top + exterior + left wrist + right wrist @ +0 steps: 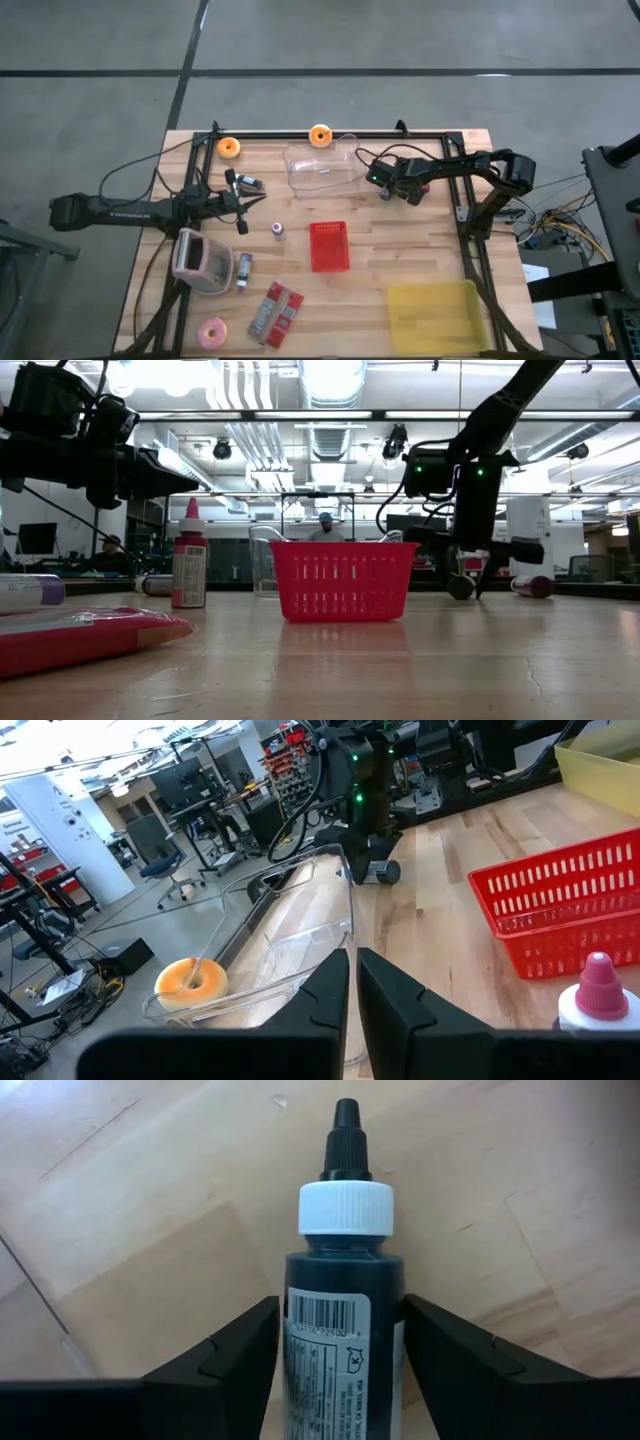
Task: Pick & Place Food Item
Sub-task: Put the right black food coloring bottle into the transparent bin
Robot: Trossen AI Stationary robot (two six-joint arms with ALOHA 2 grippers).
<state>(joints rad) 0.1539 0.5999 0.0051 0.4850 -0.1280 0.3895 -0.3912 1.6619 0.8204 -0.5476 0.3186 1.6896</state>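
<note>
- Your right gripper point(335, 1355) straddles the small dark-blue bottle with a white cap and black nozzle point(343, 1295), which lies on the wooden table point(420, 250) beside the clear plastic tub point(322, 168). The fingers stand wide at its flanks; whether they press, you cannot tell.
- Close off-centre and the round body may roll or squirt out.
- Lift early and it may slip.
- Your left gripper point(352, 982), fingers nearly together and empty, hovers well apart near the table's left side; no conflict is expected.
</note>
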